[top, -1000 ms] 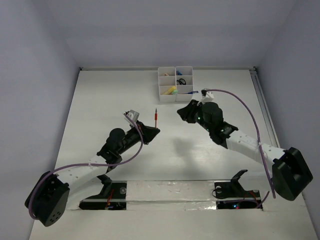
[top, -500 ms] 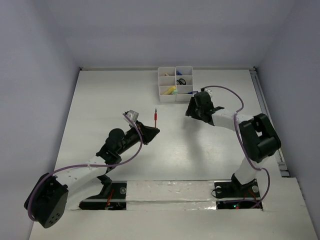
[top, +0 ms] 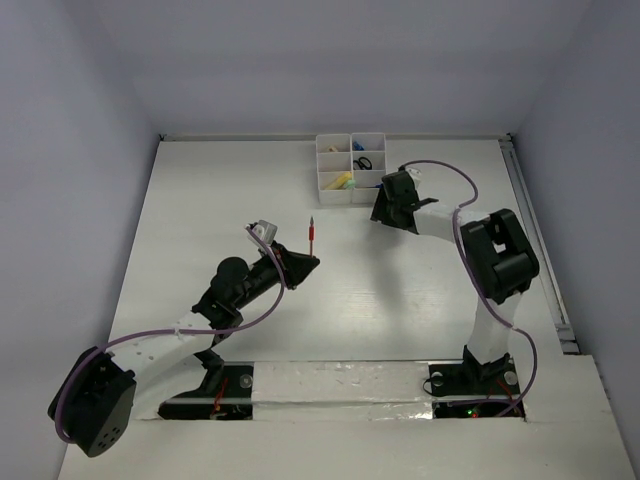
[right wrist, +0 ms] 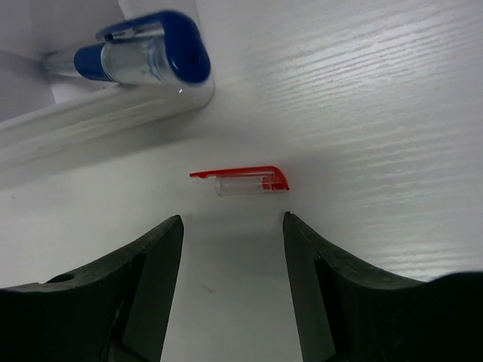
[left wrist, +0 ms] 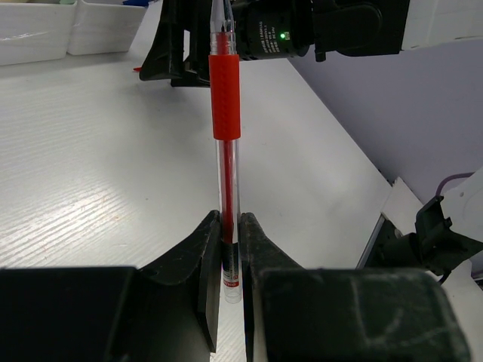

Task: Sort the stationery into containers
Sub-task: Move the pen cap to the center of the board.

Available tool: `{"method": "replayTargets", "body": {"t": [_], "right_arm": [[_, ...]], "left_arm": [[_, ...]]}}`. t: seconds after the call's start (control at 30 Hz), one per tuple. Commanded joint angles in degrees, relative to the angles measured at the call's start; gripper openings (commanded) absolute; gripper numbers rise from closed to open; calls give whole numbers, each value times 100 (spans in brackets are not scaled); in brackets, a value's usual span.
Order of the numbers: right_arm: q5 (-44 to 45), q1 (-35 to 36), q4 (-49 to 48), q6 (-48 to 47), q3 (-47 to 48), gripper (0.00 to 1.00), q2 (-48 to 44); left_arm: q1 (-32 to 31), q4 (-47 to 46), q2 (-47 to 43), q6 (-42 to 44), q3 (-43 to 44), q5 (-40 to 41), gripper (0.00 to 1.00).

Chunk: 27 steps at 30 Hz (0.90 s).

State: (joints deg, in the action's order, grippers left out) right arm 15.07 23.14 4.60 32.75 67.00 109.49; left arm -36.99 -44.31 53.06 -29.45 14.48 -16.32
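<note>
Mid-table: left gripper [left wrist: 226, 249] clamped on the rear end of the red pen [left wrist: 225, 113], which stands upright from the fingers, tip up, probably presented that way so its cap can go back on before sorting. By the tray's near wall: right gripper [right wrist: 232, 222] spread wide and low over the table [right wrist: 392, 90], with the loose red cap [right wrist: 241, 181] lying just ahead of the gap, untouched. The blue pen [right wrist: 143, 56] sticks out at the tray wall just beyond the cap and crowds that approach.

white table [top: 200, 200] | on it: organizer tray [top: 350, 196] at far edge; red cap [right wrist: 240, 179] beside it
</note>
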Motion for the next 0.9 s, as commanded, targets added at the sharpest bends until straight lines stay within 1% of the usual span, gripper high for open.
{"method": "replayTargets", "body": {"t": [0.0,0.53,0.6,0.77,0.83,0.87], "right_arm": [[321,-89,181,-190,322,62,186],[541,-90,515,-638,1077,60,819],[550,-90,594,-665,1131,52,898],[567,-90,665,-717,1192,37,977],[558,-90,735,-761,1227,35,1048],[558,-90,761,-770,1254,30,1074]], "left_arm": [[43,-297,-103,18,11,-100,0],[43,-358,-41,45,11,-126,0],[43,-359,-41,45,2,-135,0],[43,-359,-24,54,2,-126,0],[43,-359,-15,62,20,-126,0],[43,-359,3,62,20,-135,0]]}}
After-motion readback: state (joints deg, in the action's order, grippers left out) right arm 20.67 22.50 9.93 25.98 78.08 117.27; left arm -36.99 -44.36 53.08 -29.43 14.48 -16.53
